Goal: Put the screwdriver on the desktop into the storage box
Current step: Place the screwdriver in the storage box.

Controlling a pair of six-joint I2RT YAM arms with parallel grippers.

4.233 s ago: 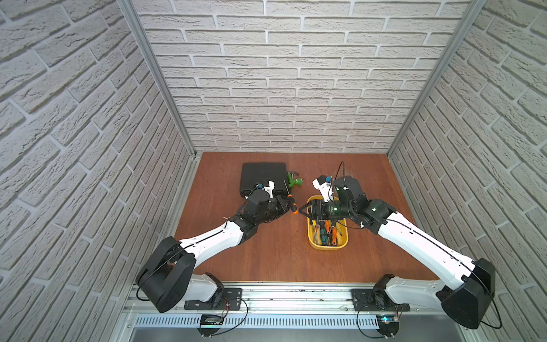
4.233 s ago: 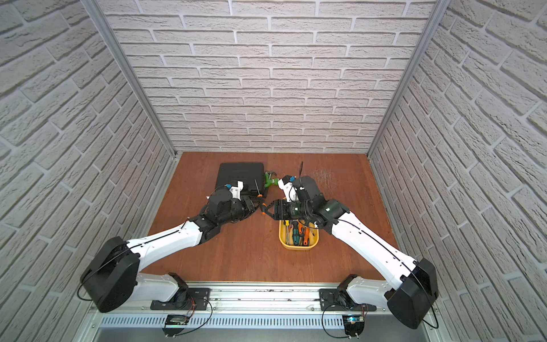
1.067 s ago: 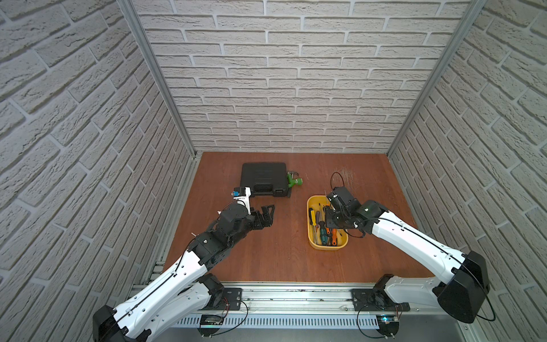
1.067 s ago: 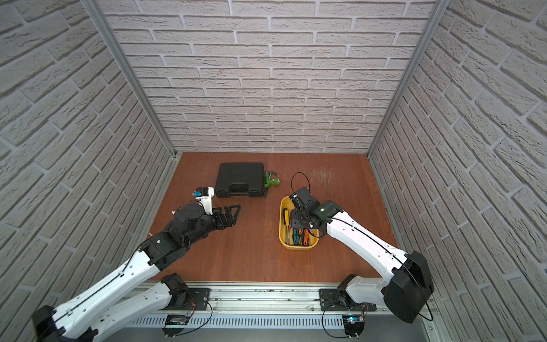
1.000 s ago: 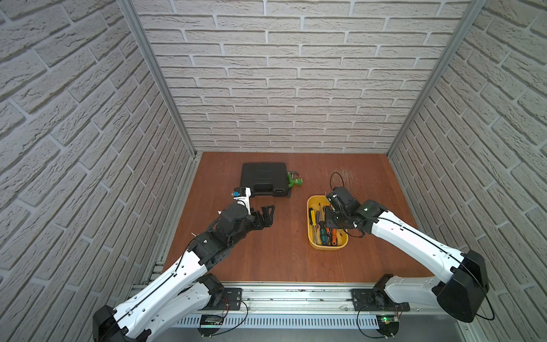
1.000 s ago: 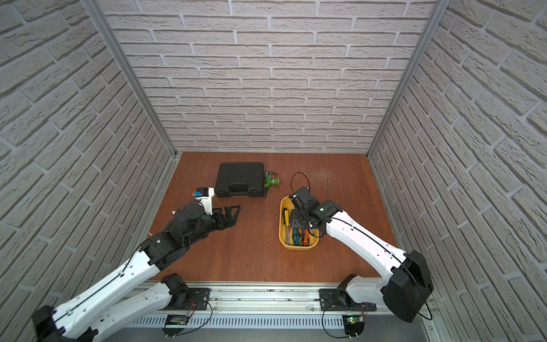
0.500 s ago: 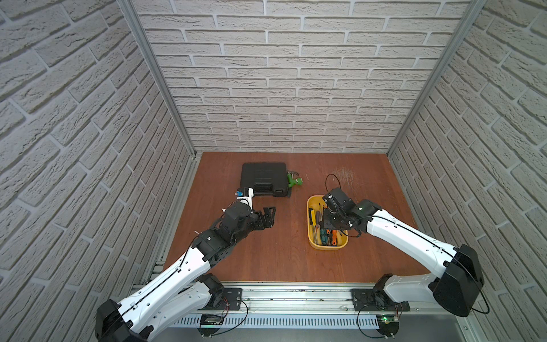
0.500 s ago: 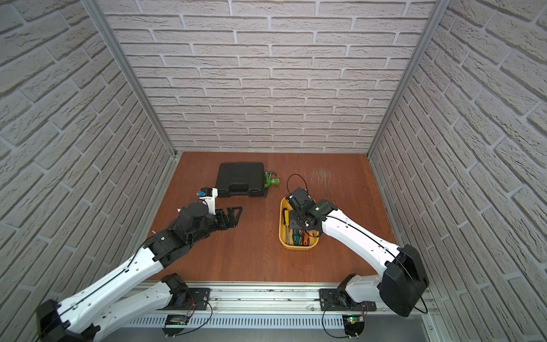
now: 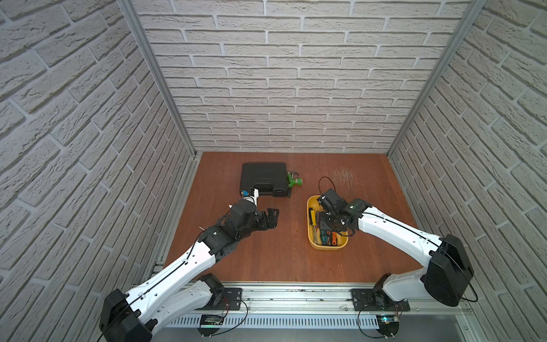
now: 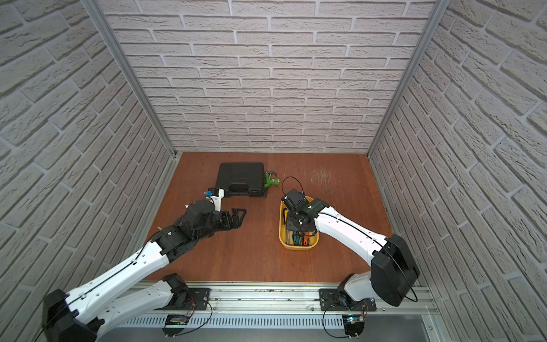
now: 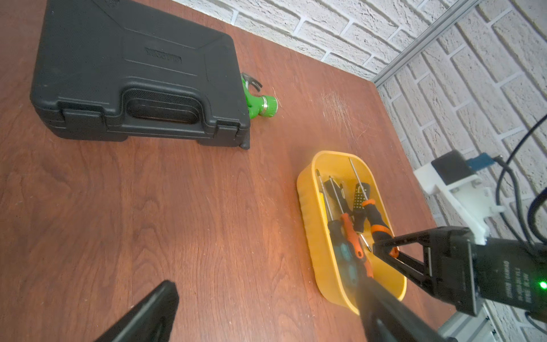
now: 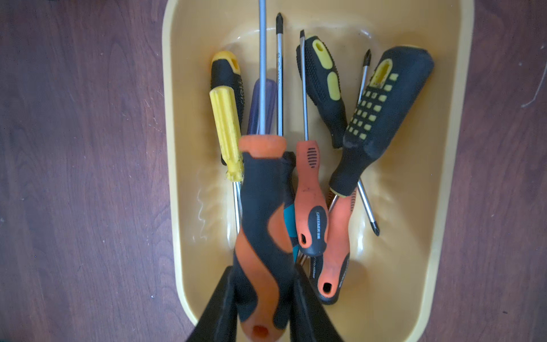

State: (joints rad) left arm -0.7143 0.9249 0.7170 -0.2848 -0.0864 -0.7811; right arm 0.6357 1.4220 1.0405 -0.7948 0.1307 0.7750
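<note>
My right gripper point(image 12: 263, 275) is shut on the black-and-orange handle of a screwdriver point(image 12: 263, 222), holding it over the yellow storage box point(image 12: 420, 207). Its shaft runs lengthwise toward the box's far end, above several other screwdrivers lying inside. In the left wrist view the same gripper point(image 11: 380, 245) reaches into the box point(image 11: 310, 225) from the right. In both top views the box point(image 9: 310, 237) point(image 10: 282, 237) sits on the reddish-brown desktop point(image 9: 281, 260). My left gripper point(image 9: 270, 219) point(image 11: 266, 288) hovers open over bare wood left of the box, with nothing between its fingers.
A black tool case point(image 9: 263, 177) lies at the back left, with a green-handled tool point(image 9: 293, 181) against its right side. A pale scuffed patch point(image 9: 343, 174) marks the wood behind the box. Brick-pattern walls close in three sides.
Four seconds ago both grippers met at mid-table. The left one has since drawn back left, open; the right has carried the screwdriver over the box and edged further over it in the last second.
</note>
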